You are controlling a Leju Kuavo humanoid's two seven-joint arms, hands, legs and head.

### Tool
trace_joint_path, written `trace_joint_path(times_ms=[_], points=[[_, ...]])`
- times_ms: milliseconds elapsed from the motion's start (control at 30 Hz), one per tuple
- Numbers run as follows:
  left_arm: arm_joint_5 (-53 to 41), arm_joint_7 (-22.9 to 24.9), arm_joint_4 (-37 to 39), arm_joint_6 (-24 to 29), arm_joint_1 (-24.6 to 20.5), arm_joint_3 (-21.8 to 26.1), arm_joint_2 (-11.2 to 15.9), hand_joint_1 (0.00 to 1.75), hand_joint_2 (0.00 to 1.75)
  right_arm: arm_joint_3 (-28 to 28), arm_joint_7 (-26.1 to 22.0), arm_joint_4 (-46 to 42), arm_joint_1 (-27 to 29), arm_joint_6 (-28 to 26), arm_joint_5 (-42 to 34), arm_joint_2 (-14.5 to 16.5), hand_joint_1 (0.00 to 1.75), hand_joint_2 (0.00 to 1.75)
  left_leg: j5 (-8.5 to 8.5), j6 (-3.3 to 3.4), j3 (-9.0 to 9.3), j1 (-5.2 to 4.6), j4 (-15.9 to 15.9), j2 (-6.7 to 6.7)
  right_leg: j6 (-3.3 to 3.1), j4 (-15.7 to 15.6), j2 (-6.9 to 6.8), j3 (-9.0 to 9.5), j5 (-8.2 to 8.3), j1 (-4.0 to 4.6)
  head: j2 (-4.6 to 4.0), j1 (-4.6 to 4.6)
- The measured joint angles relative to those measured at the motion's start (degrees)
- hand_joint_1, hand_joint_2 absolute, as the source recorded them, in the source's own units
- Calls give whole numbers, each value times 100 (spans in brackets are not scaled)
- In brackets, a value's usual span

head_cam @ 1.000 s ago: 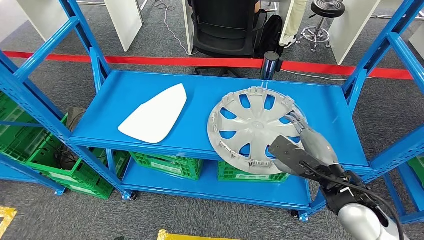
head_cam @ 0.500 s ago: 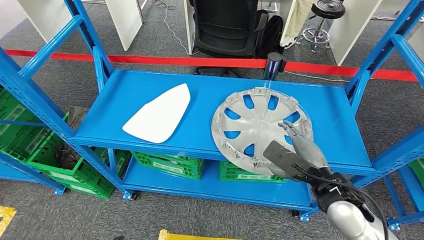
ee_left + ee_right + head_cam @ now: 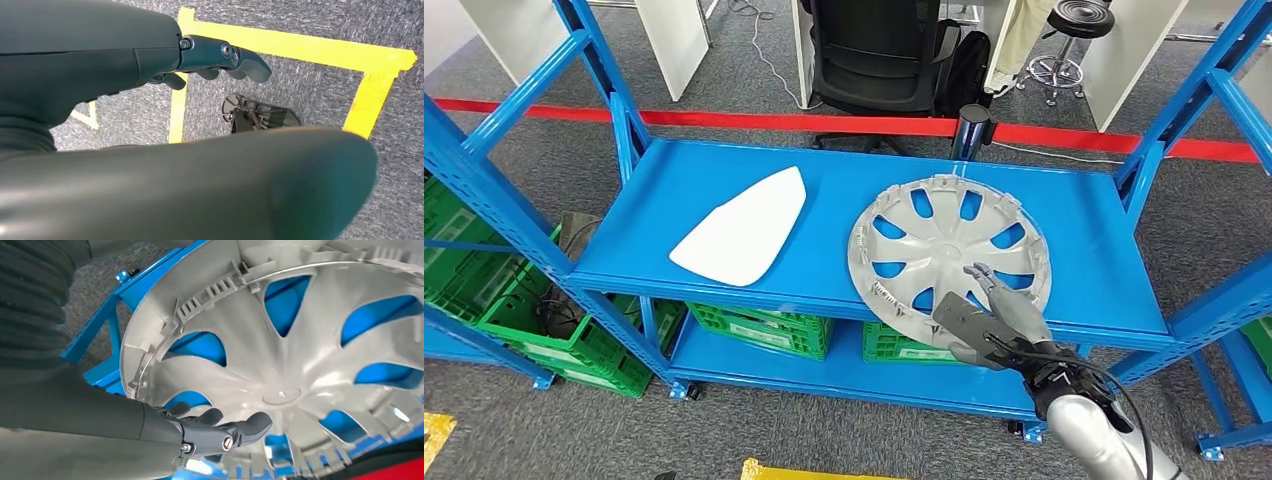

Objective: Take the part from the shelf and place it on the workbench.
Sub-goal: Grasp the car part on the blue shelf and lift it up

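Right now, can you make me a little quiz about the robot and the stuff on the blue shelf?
1. True or false: the right hand has already lifted the grey wheel cover clear of the blue shelf.
2. What lies on the shelf to the left of the wheel cover? A) a red box B) a white flat panel C) a green ball
3. Fill in: under the shelf stand ____ plastic crates.

Key
1. False. The cover lies on the shelf, its near edge over the front lip, with the hand at that edge.
2. B, the white flat panel.
3. Green; the green crates sit on the lower level.
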Motion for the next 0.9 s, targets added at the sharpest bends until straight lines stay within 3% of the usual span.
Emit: trace_joint_path(times_ms=[367, 900], points=[[-7, 48, 0, -38, -15, -48, 0, 0, 0, 143, -265, 696, -160, 14, 154, 284, 0, 175, 1, 1, 0, 0, 0, 0, 2, 0, 0, 0, 2, 0, 0, -1], [26, 55, 0, -97, -25, -48, 0, 0, 0, 423, -124, 1247, -386, 276, 1107, 496, 0, 175, 1, 1, 0, 0, 2, 1, 3, -2, 1, 0, 2, 0, 0, -2]])
